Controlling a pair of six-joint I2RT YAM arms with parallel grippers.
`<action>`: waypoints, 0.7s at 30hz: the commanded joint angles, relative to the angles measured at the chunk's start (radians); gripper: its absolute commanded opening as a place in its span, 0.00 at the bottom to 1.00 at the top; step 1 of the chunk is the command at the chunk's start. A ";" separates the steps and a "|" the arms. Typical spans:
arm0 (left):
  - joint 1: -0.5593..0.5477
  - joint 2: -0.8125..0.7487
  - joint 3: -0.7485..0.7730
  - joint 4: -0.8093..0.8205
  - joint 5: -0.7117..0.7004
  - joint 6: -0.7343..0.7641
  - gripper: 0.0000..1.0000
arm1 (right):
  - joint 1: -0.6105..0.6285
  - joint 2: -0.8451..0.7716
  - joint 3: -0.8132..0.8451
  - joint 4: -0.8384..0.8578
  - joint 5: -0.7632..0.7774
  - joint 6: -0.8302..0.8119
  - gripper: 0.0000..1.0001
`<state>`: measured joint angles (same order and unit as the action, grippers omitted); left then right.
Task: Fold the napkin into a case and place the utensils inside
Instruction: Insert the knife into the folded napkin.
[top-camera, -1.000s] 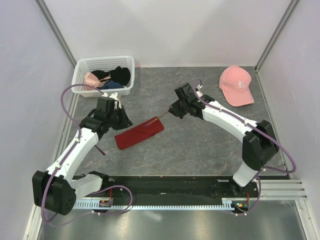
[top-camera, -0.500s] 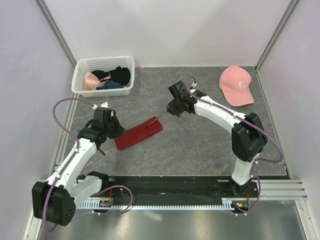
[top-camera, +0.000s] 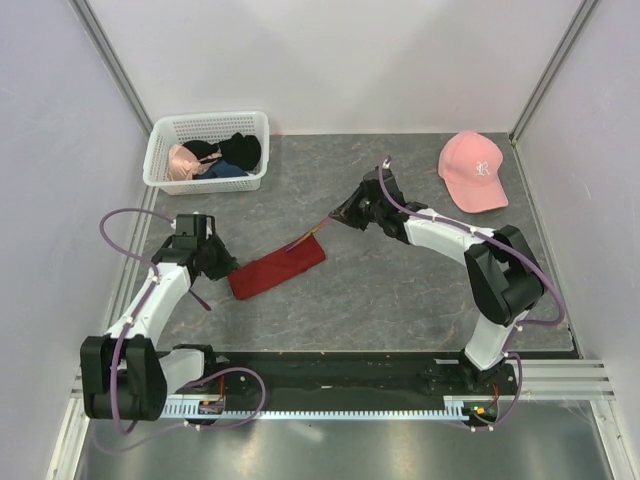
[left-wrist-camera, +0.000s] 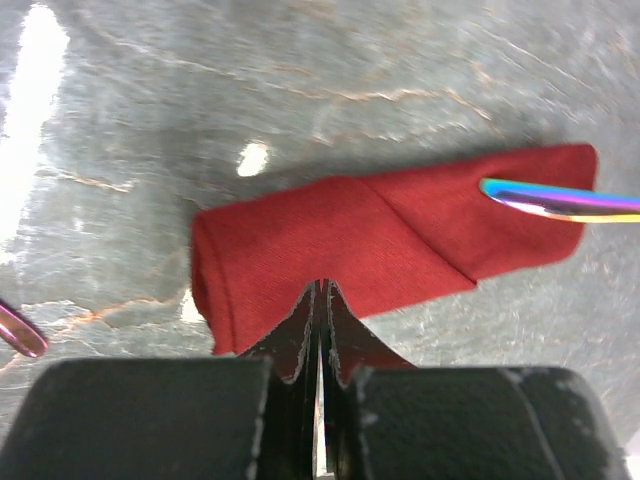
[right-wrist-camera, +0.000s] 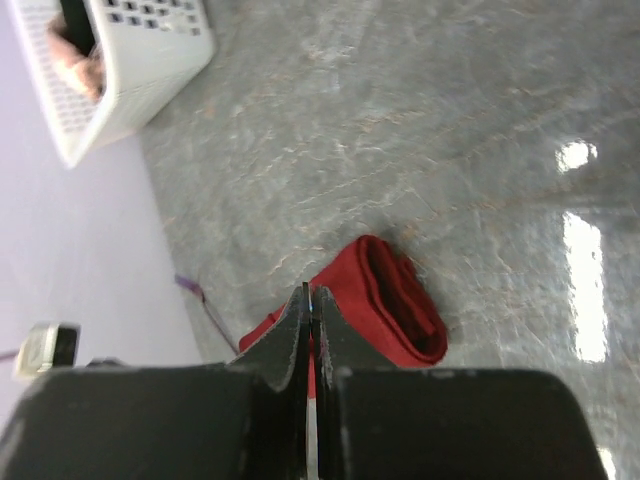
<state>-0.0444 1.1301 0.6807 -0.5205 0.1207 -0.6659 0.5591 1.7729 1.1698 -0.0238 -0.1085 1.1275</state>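
I see the case (left-wrist-camera: 380, 240) lying flat on the table (top-camera: 400, 300), a little left of centre and slanted, with its right end farther from the arm bases. It is soft, matte dark red cloth folded into a narrow strip. One diagonal crease crosses its top layer, the left end is rounded, and the right wrist view shows the other end as stacked, curled layers.

A slim utensil (left-wrist-camera: 560, 200) of polished metal with a rainbow sheen has its tip on the right end of the cloth. I cannot tell whether the tip has slid between the layers. Its thin handle runs up and away to the right gripper (right-wrist-camera: 308, 305), whose dark fingers are pinched tight on it with only a pale sliver showing between them.

The left gripper (left-wrist-camera: 320, 300) sits at the left end of the case. Its jagged-edged black fingers are pressed together with nothing visible between them. I cannot tell whether they touch the cloth.

A thin purple piece (top-camera: 200, 297) with a glossy, rounded end lies on the table just left of the case. The tabletop is grey with a stone-like veined pattern and reflects the lights. Well apart at the far left stands a white plastic lattice basket (top-camera: 160, 165) holding black and pink garments (top-camera: 238, 150). At the far right lies a pink baseball cap (top-camera: 473, 172).
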 joint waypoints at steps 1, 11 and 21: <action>0.043 0.060 0.005 0.030 0.057 0.037 0.02 | -0.019 -0.044 -0.050 0.289 -0.163 -0.051 0.00; 0.095 0.131 -0.009 0.042 0.066 0.049 0.02 | -0.019 0.023 -0.113 0.516 -0.287 -0.040 0.00; 0.101 0.168 -0.036 0.060 0.048 0.043 0.02 | -0.030 0.046 -0.179 0.624 -0.388 -0.087 0.00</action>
<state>0.0509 1.2919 0.6575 -0.4915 0.1699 -0.6479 0.5385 1.8153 1.0134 0.4736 -0.4252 1.0714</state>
